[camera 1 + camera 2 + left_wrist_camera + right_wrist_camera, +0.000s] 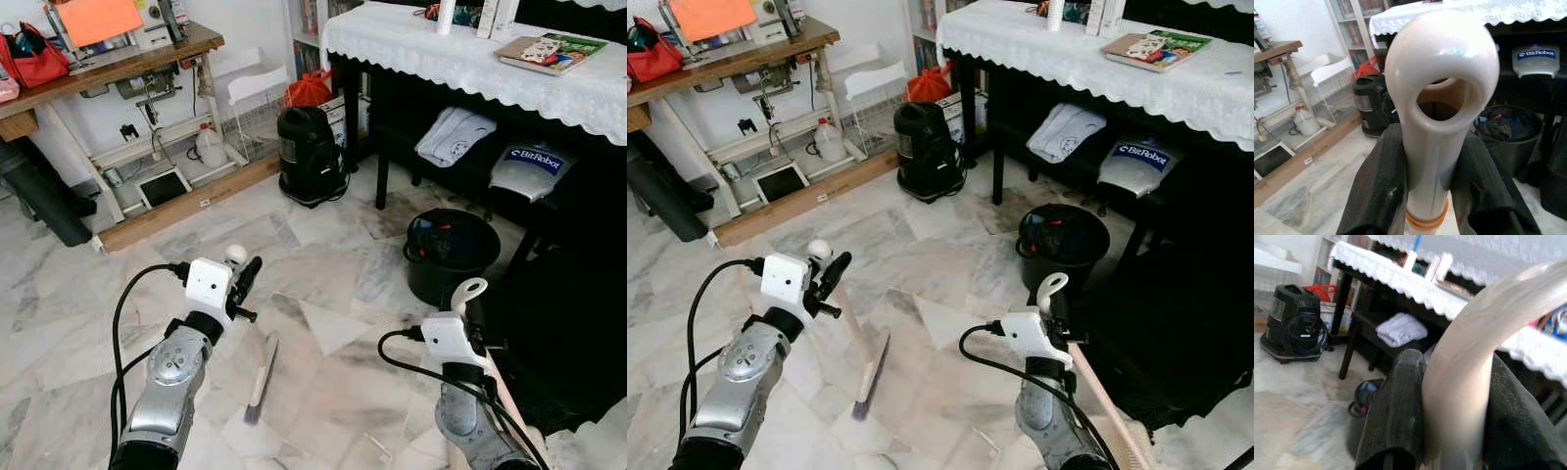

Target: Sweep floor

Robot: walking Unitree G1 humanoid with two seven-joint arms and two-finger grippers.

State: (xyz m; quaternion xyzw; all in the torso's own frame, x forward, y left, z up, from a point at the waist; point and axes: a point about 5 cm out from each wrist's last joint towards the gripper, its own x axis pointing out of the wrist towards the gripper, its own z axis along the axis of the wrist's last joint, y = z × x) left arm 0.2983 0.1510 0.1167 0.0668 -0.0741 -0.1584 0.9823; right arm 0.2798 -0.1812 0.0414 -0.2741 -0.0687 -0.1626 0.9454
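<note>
My left gripper (240,282) is shut on the broom's handle just below its white looped end (236,255). In the left wrist view the two black fingers (1378,191) clamp that white end (1442,98) above orange rings. The shaft slants down to the broom head (262,375), which rests on the marble floor between my arms. My right gripper (468,315) is shut on a second long handle with a white hooked tip (470,292). Its beige shaft (1102,406) runs down toward the lower right, where its lower end is out of view. The right wrist view has that pale handle (1464,382) between dark fingers.
A black bucket (453,253) holding dark items stands just ahead of my right gripper. Behind it is a dark table with a white lace cloth (441,49). A black vacuum (309,155) sits by a table leg. A wooden workbench (108,64) and floor plank (186,201) line the left.
</note>
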